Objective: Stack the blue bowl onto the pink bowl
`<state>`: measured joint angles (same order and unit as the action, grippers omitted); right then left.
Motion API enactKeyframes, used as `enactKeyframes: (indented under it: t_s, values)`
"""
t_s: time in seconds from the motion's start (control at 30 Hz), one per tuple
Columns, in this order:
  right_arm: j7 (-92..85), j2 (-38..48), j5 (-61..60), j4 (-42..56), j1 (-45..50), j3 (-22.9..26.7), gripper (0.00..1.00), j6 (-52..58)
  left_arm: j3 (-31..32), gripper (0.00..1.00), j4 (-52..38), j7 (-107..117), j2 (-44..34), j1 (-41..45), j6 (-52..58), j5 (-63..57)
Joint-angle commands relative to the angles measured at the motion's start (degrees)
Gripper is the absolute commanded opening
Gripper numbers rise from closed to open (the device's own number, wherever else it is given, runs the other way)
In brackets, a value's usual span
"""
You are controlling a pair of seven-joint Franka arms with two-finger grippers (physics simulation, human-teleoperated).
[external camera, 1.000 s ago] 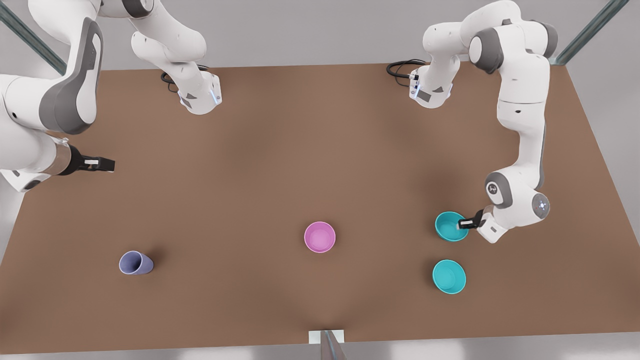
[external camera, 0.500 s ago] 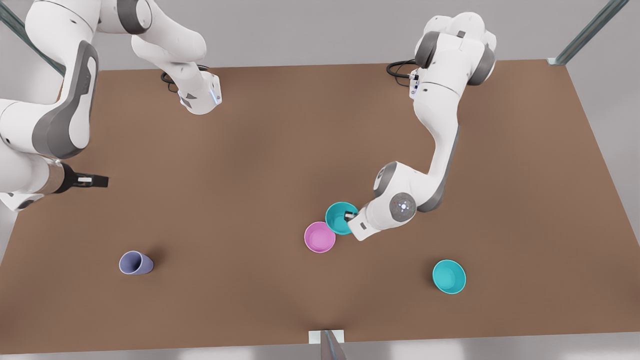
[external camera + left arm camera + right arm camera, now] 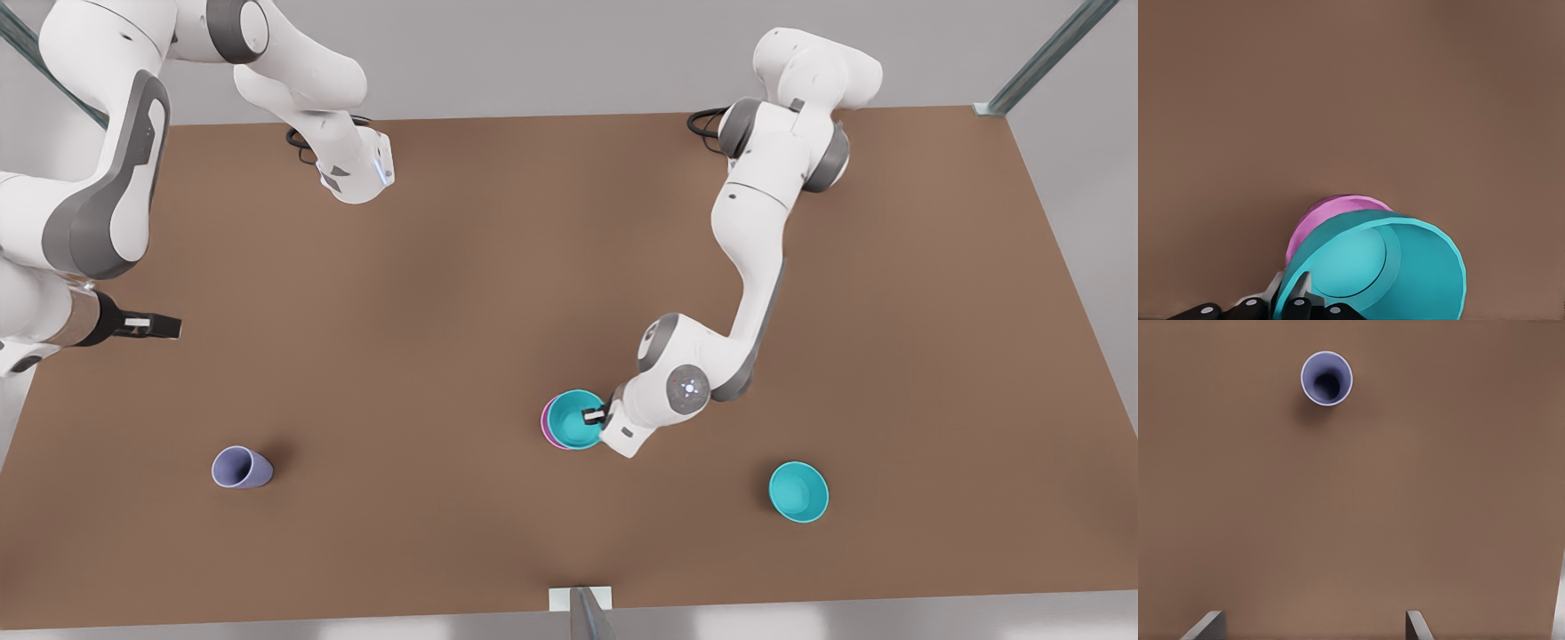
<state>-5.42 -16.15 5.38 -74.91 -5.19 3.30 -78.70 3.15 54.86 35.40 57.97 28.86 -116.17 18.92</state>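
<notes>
The blue bowl (image 3: 573,420) sits over the pink bowl (image 3: 545,421) near the middle of the table (image 3: 498,267). Only a thin magenta crescent of the pink one peeks out at the blue bowl's nine o'clock edge in the front view. In the left wrist view the blue bowl (image 3: 1385,267) tilts above the pink bowl (image 3: 1331,217); whether it is already resting in it or just above cannot be told. Both bowls look empty as far as their insides show.

The left gripper (image 3: 594,414) pinches the blue bowl's rim at its three o'clock side, one finger inside and one outside the wall. Its fingertips (image 3: 1298,308) are visible at the bottom of the left wrist view.

A second, brighter cyan bowl (image 3: 798,492) stands empty at about four o'clock from the stacked pair, well apart. A lavender cup (image 3: 240,468) stands at about eight o'clock from the pair, also well apart; in the right wrist view the cup (image 3: 1327,379) is seen from above, its inside dark.

The right gripper (image 3: 153,326) waits above the table at the front view's left edge. Its fingers (image 3: 1205,627) are spread apart with nothing between them.
</notes>
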Motion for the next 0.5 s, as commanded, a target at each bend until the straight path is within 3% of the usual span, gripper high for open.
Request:
enactKeyframes:
  t_s: [0.0,0.47]
  values:
    - [-0.4,0.0,0.2,0.0,0.0,0.0,1.0,-0.1,0.2,0.21,0.0,18.0,0.2,0.4,-1.0,0.2]
    - [-0.5,0.0,0.3,0.0,0.0,0.0,1.0,-0.1,0.3,0.21,0.8,18.0,0.9,1.1,-0.6,0.2]
